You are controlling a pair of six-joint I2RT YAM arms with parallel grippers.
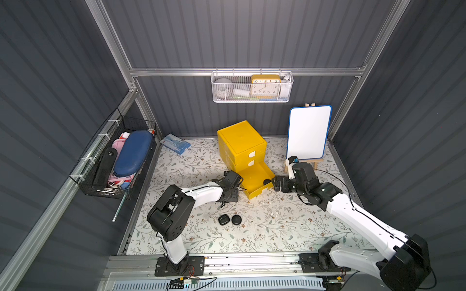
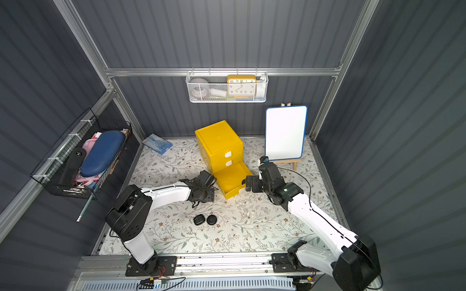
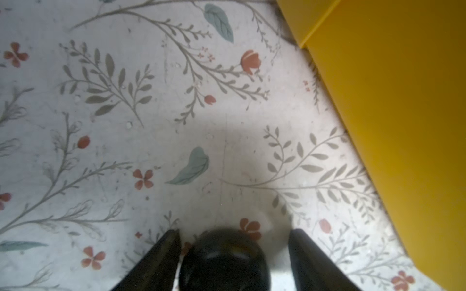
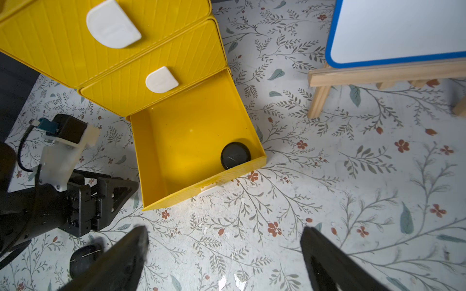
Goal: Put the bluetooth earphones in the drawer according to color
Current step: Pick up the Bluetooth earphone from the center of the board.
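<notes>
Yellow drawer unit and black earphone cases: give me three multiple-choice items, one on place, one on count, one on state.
1. Where is the black case nearest the right gripper? A in the open bottom drawer; B on the unit's top; C in the wall basket.
2. How many black cases lie side by side on the mat? A one; B two; C four.
3. The right gripper is: A shut on a case; B shut on a handle; C open, empty.
1 A: it rests against that drawer's front wall. 2 B: a top view shows the pair. 3 C: its jaws stand apart with only mat between.
</notes>
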